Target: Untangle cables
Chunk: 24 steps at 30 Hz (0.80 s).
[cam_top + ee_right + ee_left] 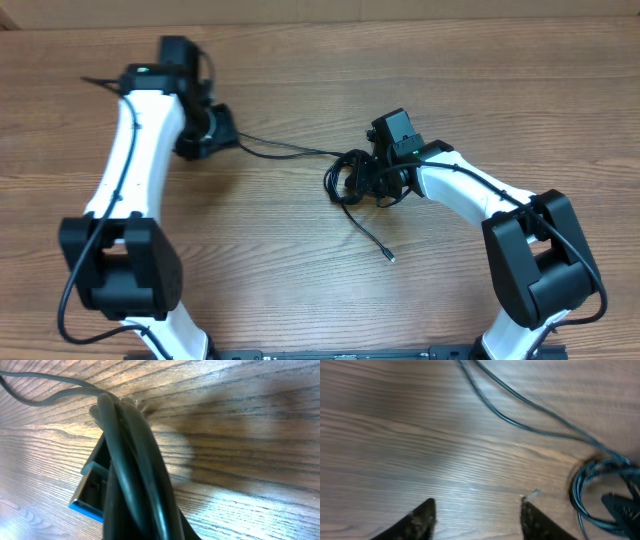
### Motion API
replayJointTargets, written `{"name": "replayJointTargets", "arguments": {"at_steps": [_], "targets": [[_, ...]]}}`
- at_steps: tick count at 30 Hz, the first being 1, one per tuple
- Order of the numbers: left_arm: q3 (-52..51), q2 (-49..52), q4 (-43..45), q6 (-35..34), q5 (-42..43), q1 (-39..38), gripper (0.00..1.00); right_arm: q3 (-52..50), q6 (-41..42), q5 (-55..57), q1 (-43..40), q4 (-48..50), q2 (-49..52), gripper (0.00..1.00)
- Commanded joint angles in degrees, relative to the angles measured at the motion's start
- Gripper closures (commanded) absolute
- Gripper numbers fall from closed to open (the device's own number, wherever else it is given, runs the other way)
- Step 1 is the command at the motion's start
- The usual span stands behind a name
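One cable (290,153) runs out of sight beneath the left gripper (225,133).

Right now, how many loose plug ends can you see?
1: a plug at the tip of the cable that trails from the bundle toward the robot. More plugs may be hidden inside the bundle.

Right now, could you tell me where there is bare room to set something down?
Free: on the table, the near middle between the left arm and right arm, and the far right corner. Crowded: centre, where the cables bunch.
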Motion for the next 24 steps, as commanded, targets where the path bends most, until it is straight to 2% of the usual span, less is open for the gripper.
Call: {"name": "replayJointTargets", "arguments": {"at_steps": [1, 2, 4, 6, 8, 12, 16, 20, 24], "targets": [[-0.1, 2.3, 0.3, 0.2, 0.6, -4.9, 0.57, -0.3, 0.2, -0.3, -0.4, 0.2, -0.8, 0.96], [-0.1, 3.1, 0.5, 0.2, 0.6, -6.6, 0.64, -0.3, 0.2, -0.3, -0.4, 0.2, -0.8, 0.96], [-0.1, 4.7, 0.7, -0.5, 0.7, -9.2, 0.73, -0.3, 0.2, -0.3, -0.4, 0.2, -0.8, 0.96], [-0.1, 7.4, 1.6, -1.9, 0.7, -12.5, 0.73, -0.3, 0.2, -0.3, -0.4, 0.2, -0.8, 0.96], [-0.1, 10.7, 3.3, -2.9, 3.1, -15.9, 0.77, -0.3, 0.2, -0.3, -0.4, 0.2, -0.8, 0.96], [-0.1, 13.6, 6.8, -3.0, 8.2, -19.3, 0.79, -0.3, 0.2, -0.3, -0.4, 0.2, -0.8, 0.96], [-0.1, 14.6, 11.0, -3.1, 8.4, -21.5, 0.78, -0.3, 0.2, -0.3, -0.4, 0.2, -0.8, 0.96], [-0.1, 14.9, 13.2, -7.9, 8.1, -21.9, 0.76, -0.3, 0.2, -0.3, -0.4, 0.2, -0.8, 0.96], [-0.4, 15.3, 13.5, -10.3, 8.1, -22.1, 0.81, -0.3, 0.2, -0.3, -0.4, 0.2, -0.8, 0.96]]}}
